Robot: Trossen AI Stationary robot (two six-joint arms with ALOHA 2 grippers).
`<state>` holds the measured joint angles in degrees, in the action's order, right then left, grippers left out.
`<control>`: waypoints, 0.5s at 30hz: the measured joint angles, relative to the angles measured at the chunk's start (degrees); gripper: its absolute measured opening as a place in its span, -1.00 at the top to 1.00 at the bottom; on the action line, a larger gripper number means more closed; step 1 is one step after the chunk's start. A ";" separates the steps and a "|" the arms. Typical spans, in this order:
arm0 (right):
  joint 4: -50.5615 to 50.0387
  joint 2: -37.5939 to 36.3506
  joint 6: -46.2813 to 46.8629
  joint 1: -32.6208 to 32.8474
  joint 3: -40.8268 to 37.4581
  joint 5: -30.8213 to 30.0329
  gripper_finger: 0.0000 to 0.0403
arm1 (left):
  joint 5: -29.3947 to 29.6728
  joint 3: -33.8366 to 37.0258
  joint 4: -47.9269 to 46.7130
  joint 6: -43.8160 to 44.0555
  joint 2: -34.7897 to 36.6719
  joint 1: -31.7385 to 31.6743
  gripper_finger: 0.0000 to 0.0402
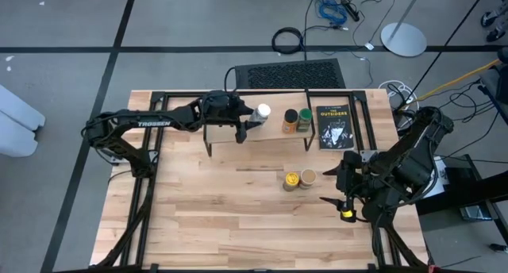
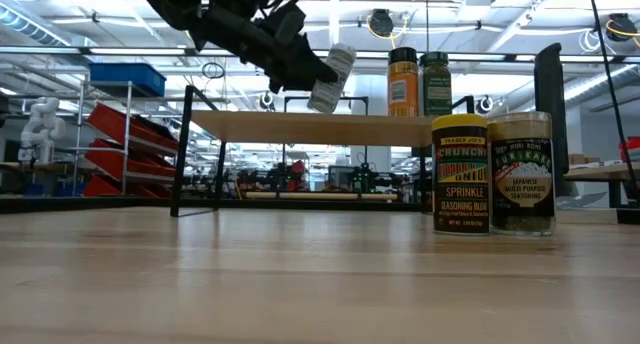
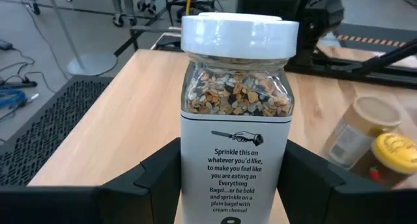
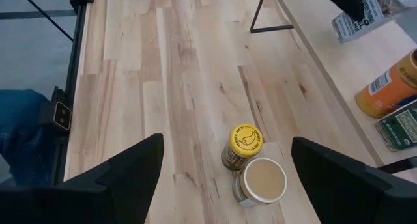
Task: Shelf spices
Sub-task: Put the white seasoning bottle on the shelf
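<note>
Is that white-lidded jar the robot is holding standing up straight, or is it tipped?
Tipped. In the low view the white-lidded jar leans in the left gripper, lid up and rightward, just above the shelf, while two jars beside it stand upright.

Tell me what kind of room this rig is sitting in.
Most likely a robotics lab or workshop, not a kitchen: the low view shows open ceiling lights, a rack with red bins, and a white robot; the high view shows cables on grey floor.
</note>
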<state>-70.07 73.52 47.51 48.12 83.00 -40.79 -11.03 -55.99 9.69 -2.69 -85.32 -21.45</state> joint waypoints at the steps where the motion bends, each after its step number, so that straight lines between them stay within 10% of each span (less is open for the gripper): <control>1: 0.11 0.00 -0.03 0.00 0.00 0.00 -0.61 | 0.05 0.30 -0.05 -0.44 0.00 -0.17 -0.06; 15: 0.07 0.00 -0.62 0.00 0.01 -0.04 -0.61 | 0.31 2.61 1.62 -1.28 0.09 -0.74 -0.06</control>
<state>-70.00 73.52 46.89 48.12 83.01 -40.83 -10.72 -53.38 11.31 -3.97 -85.23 -22.20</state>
